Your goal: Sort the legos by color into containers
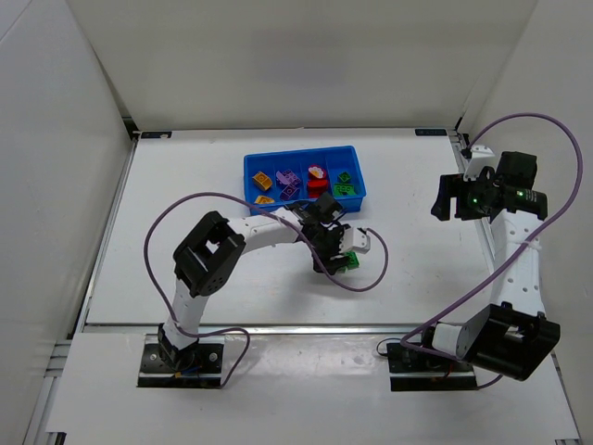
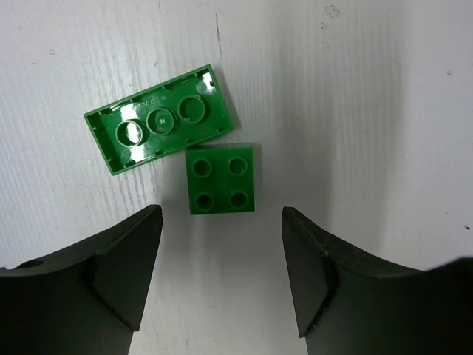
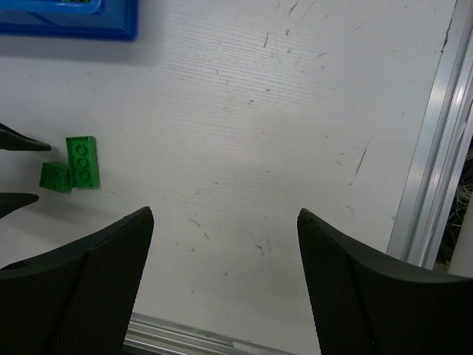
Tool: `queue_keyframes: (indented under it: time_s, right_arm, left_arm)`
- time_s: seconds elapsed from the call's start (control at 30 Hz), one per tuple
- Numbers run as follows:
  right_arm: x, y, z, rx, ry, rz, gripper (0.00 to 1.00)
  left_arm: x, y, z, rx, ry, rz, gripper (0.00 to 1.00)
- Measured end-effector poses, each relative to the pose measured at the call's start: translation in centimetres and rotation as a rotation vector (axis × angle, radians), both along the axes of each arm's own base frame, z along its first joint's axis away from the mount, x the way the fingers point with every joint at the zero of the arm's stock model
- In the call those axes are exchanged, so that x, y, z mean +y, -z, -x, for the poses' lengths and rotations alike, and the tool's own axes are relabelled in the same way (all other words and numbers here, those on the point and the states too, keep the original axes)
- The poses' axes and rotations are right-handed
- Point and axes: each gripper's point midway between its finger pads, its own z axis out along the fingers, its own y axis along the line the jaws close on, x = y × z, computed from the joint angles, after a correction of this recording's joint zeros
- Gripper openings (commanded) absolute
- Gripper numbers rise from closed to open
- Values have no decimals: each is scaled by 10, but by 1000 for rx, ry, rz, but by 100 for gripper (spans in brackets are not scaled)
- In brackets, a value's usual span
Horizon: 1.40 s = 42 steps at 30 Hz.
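Note:
Two green legos lie on the white table: a small square brick (image 2: 220, 179), studs up, and a longer brick (image 2: 160, 127), underside up, touching its corner. Both also show in the right wrist view, the square one (image 3: 55, 177) and the long one (image 3: 81, 162). My left gripper (image 2: 222, 222) is open and empty, just short of the square brick. In the top view the green legos (image 1: 350, 262) sit under the left gripper (image 1: 335, 255). My right gripper (image 3: 225, 222) is open and empty, held above the table's right side (image 1: 460, 197). The blue tray (image 1: 250, 176) holds yellow-orange, purple, red and green legos.
A purple cable loops above the table from the left arm to its gripper. A metal rail (image 3: 429, 148) runs along the table's right edge. White walls enclose the table at the back and sides.

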Motion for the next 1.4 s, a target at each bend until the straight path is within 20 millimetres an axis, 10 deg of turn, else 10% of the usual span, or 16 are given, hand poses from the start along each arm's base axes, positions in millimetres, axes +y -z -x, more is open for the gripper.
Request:
queue_keyframes:
  time_s: [0.3, 0.63, 0.83, 1.0, 1.2, 1.4]
  right_arm:
    - [0, 5, -2, 17, -2, -9, 81]
    - [1, 5, -2, 18, -4, -10, 81]
    - [3, 7, -3, 22, -12, -23, 80]
    - [12, 18, -1, 41, -25, -56, 79]
    - [31, 32, 5, 85, -52, -88, 79]
    - [36, 29, 1, 71, -60, -93, 79]
  left_arm:
    - [-16, 8, -4, 1, 6, 8, 70]
    - [-26, 9, -5, -8, -11, 18, 31]
    - [-15, -1, 3, -14, 2, 18, 30]
    - [-25, -75, -5, -41, -48, 122, 30]
    - [-51, -207, -69, -177, -180, 385, 31]
    - [-46, -256, -159, -266, -356, 478, 33]
